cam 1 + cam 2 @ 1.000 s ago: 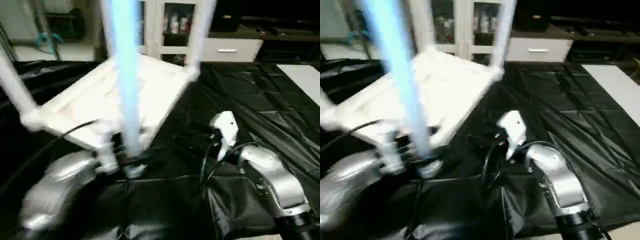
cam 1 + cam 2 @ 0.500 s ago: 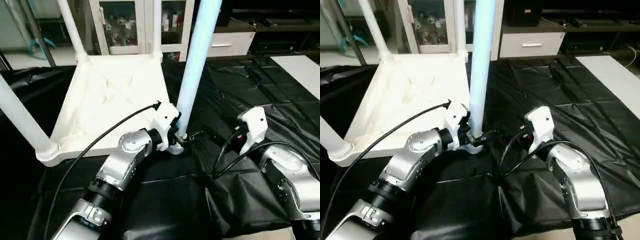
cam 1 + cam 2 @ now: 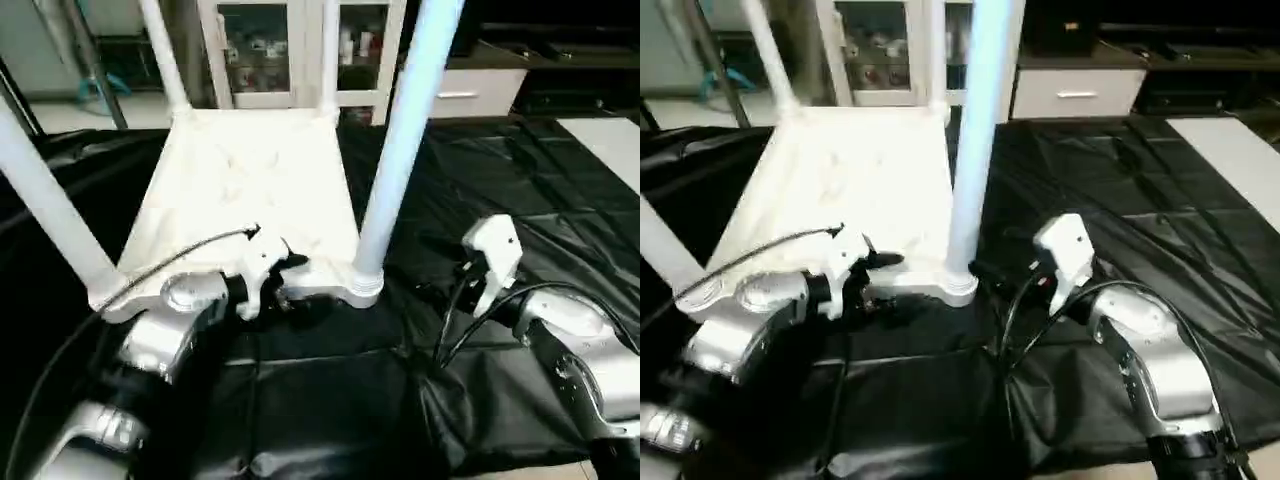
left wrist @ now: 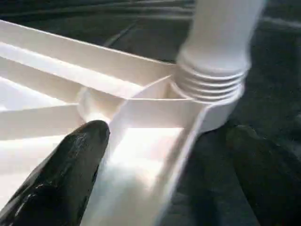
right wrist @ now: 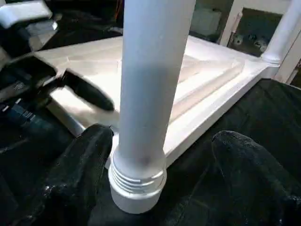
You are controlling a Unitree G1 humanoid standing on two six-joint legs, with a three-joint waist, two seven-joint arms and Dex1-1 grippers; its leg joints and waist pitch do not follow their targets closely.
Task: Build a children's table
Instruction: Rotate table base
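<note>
The children's table lies upside down on a black sheet, its white ribbed top facing up. Legs stand in its corner sockets: two far ones, a near left one and a near right one. My left gripper is open at the top's near rim, just left of the near right socket. One of its fingers is inside the rim and the other is outside over the sheet. My right gripper is open on the right side of that leg, whose base stands just ahead of its fingers.
The black sheet covers the floor around the table. A white cabinet with glass doors and a white drawer unit stand behind. A pale patch of floor shows at the far right. A black cable runs along my left arm.
The camera has shifted. My left gripper has drawn away from the near right leg's base, leftward along the near rim. My right arm stays beside that leg.
</note>
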